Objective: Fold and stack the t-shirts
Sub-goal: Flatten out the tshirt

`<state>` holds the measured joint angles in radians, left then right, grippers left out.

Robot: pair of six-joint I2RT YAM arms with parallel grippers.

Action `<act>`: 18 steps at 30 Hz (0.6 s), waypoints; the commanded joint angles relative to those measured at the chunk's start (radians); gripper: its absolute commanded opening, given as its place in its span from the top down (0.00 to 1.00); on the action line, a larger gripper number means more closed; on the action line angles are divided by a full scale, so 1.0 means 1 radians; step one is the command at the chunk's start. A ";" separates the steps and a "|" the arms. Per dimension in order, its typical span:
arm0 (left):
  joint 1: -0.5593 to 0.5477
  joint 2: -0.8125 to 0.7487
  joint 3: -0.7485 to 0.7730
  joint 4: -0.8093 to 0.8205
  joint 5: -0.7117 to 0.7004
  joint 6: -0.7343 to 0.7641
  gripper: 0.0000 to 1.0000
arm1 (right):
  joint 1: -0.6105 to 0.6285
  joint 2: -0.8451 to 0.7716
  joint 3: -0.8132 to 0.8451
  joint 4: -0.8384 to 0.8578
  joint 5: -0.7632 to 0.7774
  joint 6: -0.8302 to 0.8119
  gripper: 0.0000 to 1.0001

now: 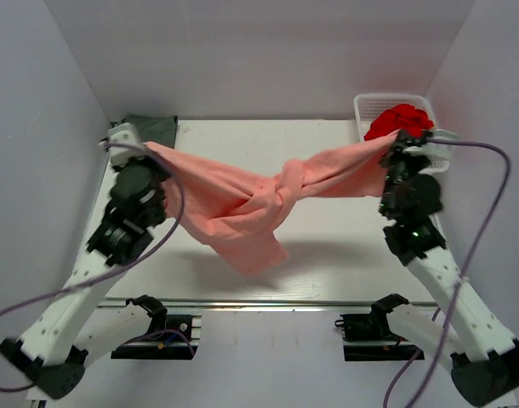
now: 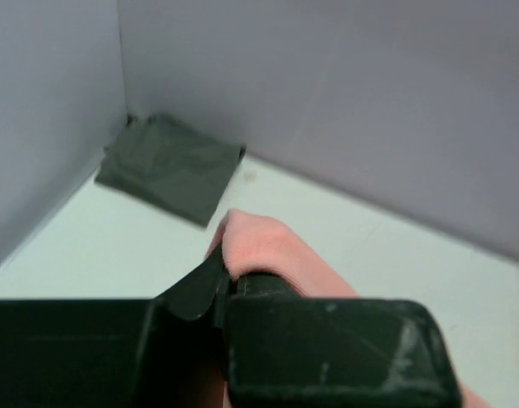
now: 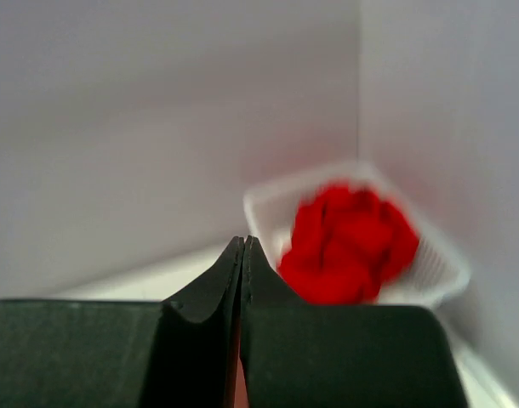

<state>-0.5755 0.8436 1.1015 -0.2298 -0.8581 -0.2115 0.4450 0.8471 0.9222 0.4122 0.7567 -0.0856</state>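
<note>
overall: bright, even, diffuse light from above; white walls [image 1: 242,59] carry a faint lavender cast
shadows: one soft-edged patch on the table [image 1: 362,255] under the hanging salmon-pink shirt [image 1: 242,212]; darker band below the near table edge
top view: sharp except for the motion-blurred arms; wide-angle, side walls splay outward toward the corners
left wrist view: left gripper [image 2: 219,285] near-black, detail crushed, edges soft; pink cloth at it blurred; dark grey-green shirt [image 2: 170,166] slightly soft, folds still readable
right wrist view: right gripper [image 3: 242,255] tips fairly crisp; basket [image 3: 268,204] and red cloth [image 3: 349,242] well out of focus, mesh smeared
colour: reds heavily saturated, fold detail lost
</note>
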 commanded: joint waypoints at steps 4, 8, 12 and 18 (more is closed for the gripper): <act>0.069 0.400 -0.092 -0.057 0.048 -0.169 1.00 | -0.041 0.376 -0.250 -0.098 -0.054 0.492 1.00; 0.153 0.676 0.003 -0.132 0.088 -0.235 1.00 | -0.086 0.659 -0.079 -0.367 -0.115 0.621 1.00; 0.213 0.839 0.167 -0.296 0.065 -0.313 0.39 | -0.100 0.794 0.082 -0.507 -0.123 0.643 0.86; 0.240 0.824 0.250 -0.342 0.212 -0.286 0.00 | -0.098 0.756 0.122 -0.467 -0.246 0.525 0.26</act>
<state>-0.3309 1.7573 1.3094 -0.5308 -0.7280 -0.4877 0.3450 1.6455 0.9897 -0.0551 0.5697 0.4740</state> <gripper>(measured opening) 0.994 0.716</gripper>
